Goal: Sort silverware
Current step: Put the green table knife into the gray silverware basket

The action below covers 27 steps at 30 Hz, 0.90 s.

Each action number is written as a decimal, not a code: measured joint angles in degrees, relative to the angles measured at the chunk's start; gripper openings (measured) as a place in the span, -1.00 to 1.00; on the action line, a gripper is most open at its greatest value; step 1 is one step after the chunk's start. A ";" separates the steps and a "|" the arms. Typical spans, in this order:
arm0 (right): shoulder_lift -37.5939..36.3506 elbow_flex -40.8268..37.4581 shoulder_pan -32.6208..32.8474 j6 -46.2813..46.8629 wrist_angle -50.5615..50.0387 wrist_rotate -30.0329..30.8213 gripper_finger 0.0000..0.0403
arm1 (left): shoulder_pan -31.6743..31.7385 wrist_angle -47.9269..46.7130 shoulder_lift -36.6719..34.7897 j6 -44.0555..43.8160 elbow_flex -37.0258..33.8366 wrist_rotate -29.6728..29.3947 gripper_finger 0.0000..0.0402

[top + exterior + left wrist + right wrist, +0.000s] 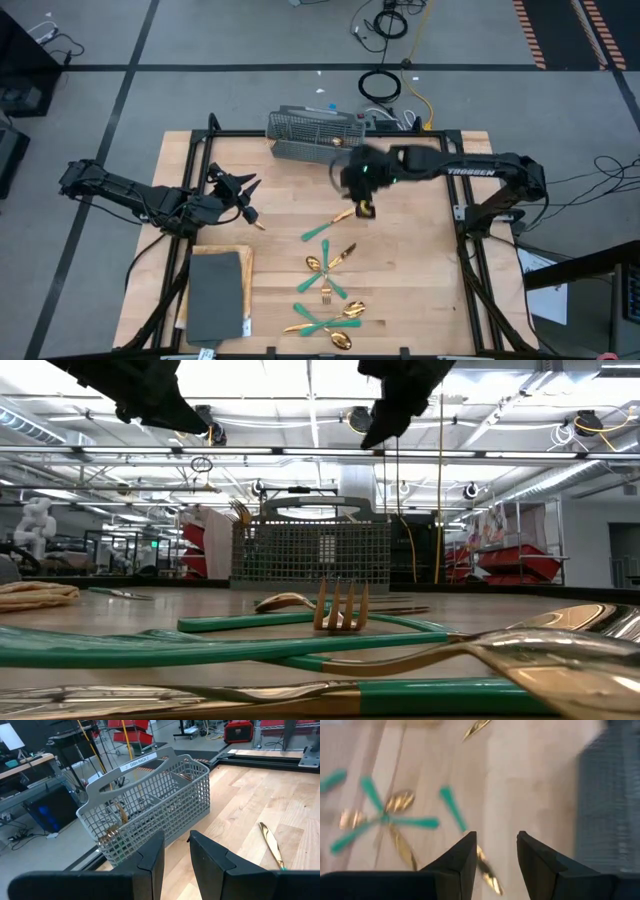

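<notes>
The silverware [328, 285] lay scattered over the middle and near part of the worktop [420, 290], a loose heap of forks, spoons and knives with gold heads and teal handles, several crossing one another. One knife [328, 224] lay apart, nearer the centre, its gold blade toward the right gripper [364, 209]. That gripper hung above the worktop's middle, just beyond the knife's blade end, its fingers parted and holding nothing; in the right wrist view a gold head showed on the wood directly under the gap between the fingers, with the heap farther off. The left gripper [240, 190] waited near the worktop's left edge, also parted and empty, with a single gold piece [253, 219] lying just beside it. The grey wire basket [316, 128] stood at the far edge, and in the left wrist view a few gold-headed pieces already stood inside it. A dark mat [215, 292] lay at the near-left corner. Judging by their look, these pieces would be light, stiff and slick: thin metal lying flat on wood, giving the fingers little to get under. The teal handle seemed the better place to pinch, across its narrow width near the balance point, since a polished head would likely slip or pivot. The lone knife looked the easiest target; the overlapped pieces in the heap risked dragging their neighbours along.
</notes>
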 joint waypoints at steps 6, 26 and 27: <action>6.62 -7.52 5.50 -5.17 6.59 1.26 -0.35 | -0.02 -0.23 0.00 -0.02 -0.02 -0.01 -0.51; 26.84 3.25 6.13 -21.67 9.36 1.42 -0.35 | 0.00 -1.45 0.00 -0.07 -0.02 -0.02 -0.51; 26.95 3.33 5.97 -21.67 9.43 1.39 -0.35 | 0.00 -1.58 0.01 -0.07 -0.02 -0.01 -0.51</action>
